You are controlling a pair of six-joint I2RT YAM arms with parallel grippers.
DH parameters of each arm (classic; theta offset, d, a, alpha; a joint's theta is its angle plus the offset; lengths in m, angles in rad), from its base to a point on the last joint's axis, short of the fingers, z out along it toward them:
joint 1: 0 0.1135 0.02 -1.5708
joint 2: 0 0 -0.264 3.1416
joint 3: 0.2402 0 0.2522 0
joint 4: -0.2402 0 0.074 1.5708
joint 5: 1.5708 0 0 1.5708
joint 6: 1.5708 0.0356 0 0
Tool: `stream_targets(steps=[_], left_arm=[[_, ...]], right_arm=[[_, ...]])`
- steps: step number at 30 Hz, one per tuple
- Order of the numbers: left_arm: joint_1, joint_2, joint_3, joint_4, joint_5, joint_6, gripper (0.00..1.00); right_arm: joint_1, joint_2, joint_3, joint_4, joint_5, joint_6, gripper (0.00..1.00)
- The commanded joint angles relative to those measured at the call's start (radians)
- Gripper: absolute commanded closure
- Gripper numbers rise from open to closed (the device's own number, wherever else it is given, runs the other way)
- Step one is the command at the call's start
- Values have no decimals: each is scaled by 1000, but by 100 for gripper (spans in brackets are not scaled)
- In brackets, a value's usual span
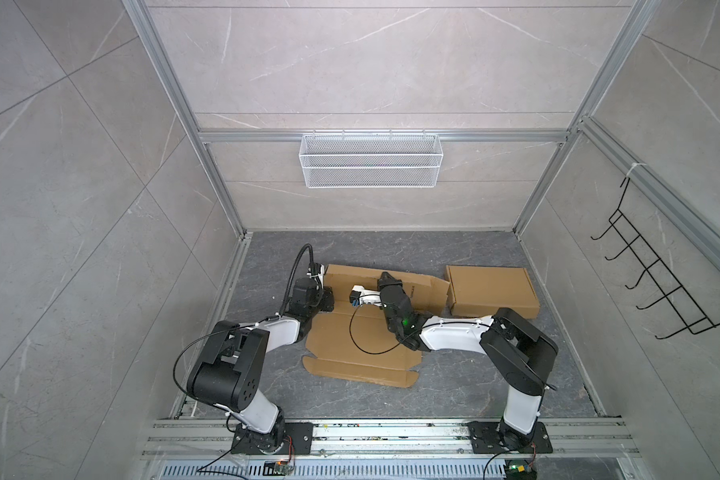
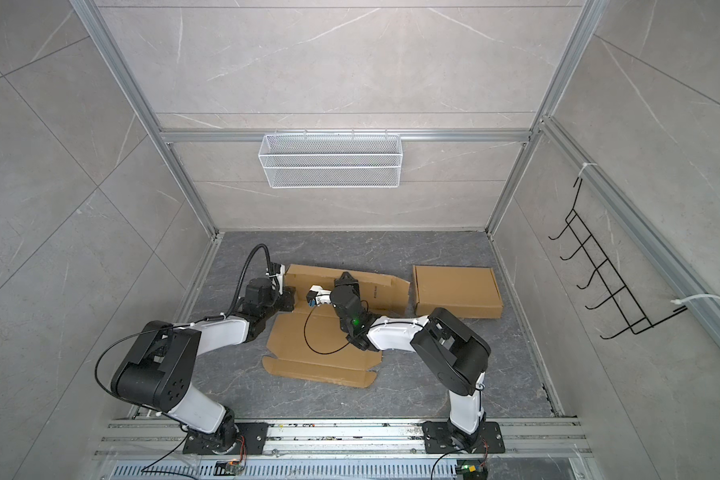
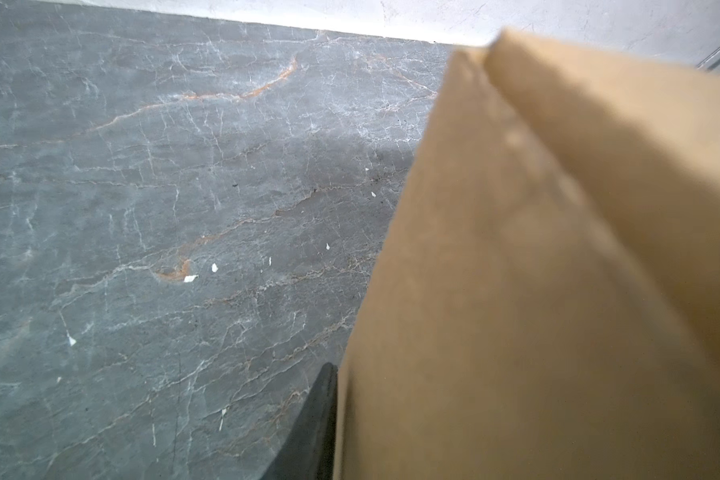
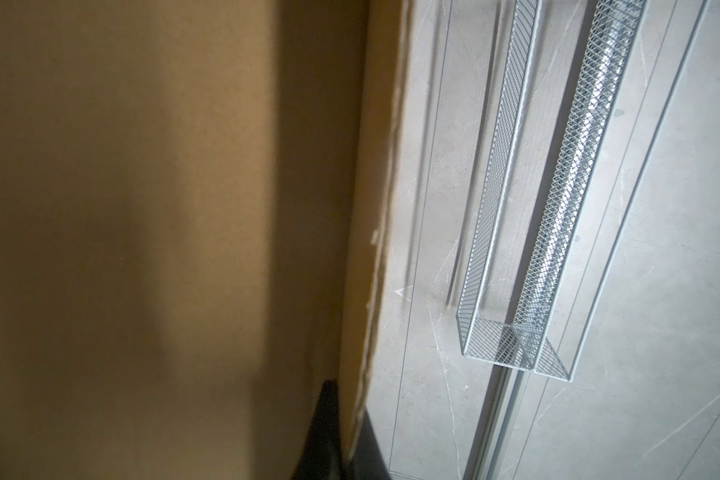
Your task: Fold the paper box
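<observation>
The paper box (image 1: 362,345) (image 2: 321,340) is a brown cardboard blank lying mostly flat on the dark floor, its far panel (image 1: 358,278) raised upright. My left gripper (image 1: 328,296) (image 2: 288,298) is at that panel's left end. In the left wrist view one black finger (image 3: 319,415) lies flat against the cardboard (image 3: 537,291), which hides the other finger. My right gripper (image 1: 387,277) (image 2: 345,277) comes from above onto the panel's top edge. In the right wrist view it (image 4: 350,419) is shut on that edge, one finger on each side.
A finished folded box (image 1: 491,297) (image 2: 456,297) sits on the floor to the right of the blank. A white wire basket (image 1: 371,160) (image 4: 516,208) hangs on the back wall, a black hook rack (image 1: 661,282) on the right wall. The right arm's cable (image 1: 358,336) loops over the blank.
</observation>
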Motion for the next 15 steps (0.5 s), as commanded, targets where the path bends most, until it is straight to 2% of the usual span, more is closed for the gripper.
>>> stream_targets(steps=[1, 5, 8, 12, 15], left_arm=[[-19, 15, -3, 99, -138, -45, 88], [-35, 28, 12, 85, -209, -60, 98], [-38, 49, 26, 81, -214, -64, 100], [-38, 46, 35, 67, -164, -41, 91], [-36, 6, 46, 1, -155, -2, 78]], right_arm=[[7, 8, 12, -59, -8, 11, 100], [8, 8, 13, -60, -9, 12, 100], [7, 9, 12, -60, -8, 13, 100], [8, 10, 12, -61, -9, 14, 100], [7, 10, 16, -67, -10, 14, 100]])
